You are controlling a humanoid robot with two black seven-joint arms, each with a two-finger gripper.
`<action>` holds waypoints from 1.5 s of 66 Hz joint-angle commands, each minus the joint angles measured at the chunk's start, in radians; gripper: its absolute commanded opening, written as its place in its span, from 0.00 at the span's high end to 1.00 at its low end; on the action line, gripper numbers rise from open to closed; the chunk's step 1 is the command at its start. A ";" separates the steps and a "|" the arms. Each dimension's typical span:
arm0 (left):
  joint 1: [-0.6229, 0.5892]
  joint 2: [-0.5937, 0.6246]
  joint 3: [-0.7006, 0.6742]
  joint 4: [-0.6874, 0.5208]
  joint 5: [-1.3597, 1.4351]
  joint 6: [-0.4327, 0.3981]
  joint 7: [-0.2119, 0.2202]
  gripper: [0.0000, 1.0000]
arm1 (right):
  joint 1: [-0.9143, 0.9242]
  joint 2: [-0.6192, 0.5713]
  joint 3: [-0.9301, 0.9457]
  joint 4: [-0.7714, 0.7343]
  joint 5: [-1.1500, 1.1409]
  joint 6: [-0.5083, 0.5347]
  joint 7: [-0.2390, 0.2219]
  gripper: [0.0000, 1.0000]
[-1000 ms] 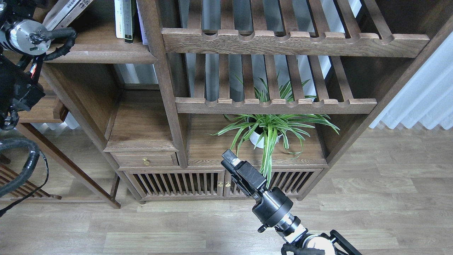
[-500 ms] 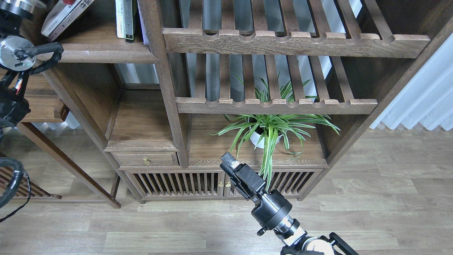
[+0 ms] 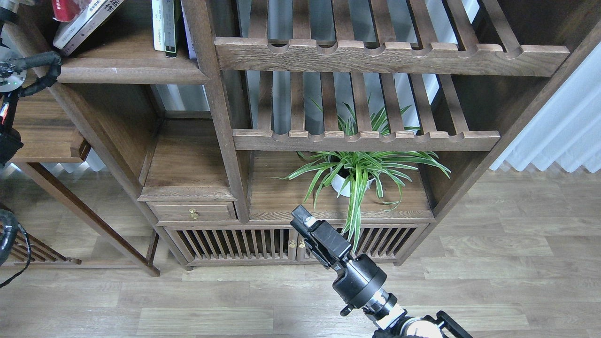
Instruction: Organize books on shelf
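At the top left, the books lean against each other on the shelf (image 3: 134, 70), a dark-brown plank with a rounded front edge. I see a red one (image 3: 68, 8) and a pale-edged one with large Chinese characters (image 3: 87, 21); the top edge cuts both off. No yellow-green book can be made out. Only cable and wrist parts of my left arm (image 3: 28, 63) show at the left edge, just left of the shelf; its gripper is out of view. My right gripper (image 3: 303, 219) hangs low in front of the cabinet, empty, with its fingers not told apart.
Thin white and dark upright volumes (image 3: 165, 26) stand at the shelf's right end against the post. Slatted racks with scalloped rails (image 3: 389, 56) fill the right bay. A potted spider plant (image 3: 357, 173) stands just behind my right gripper. Wooden floor lies below.
My left arm has moved to the left, mostly out of the frame, uncovering the leaning books and a red one. My right gripper has drifted slightly down and left.
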 commanded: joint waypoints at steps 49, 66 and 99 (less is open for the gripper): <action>0.141 -0.049 0.026 -0.217 -0.271 -0.029 0.003 0.48 | -0.013 0.000 0.020 0.040 0.010 0.000 0.015 0.26; 0.298 -0.061 -0.017 -0.478 -0.302 -0.104 0.012 0.47 | -0.007 0.000 0.058 0.074 0.032 0.000 0.015 0.26; 0.448 -0.306 0.040 -0.622 -0.310 -0.105 0.228 0.18 | 0.075 0.000 0.061 0.074 0.032 0.000 0.014 0.26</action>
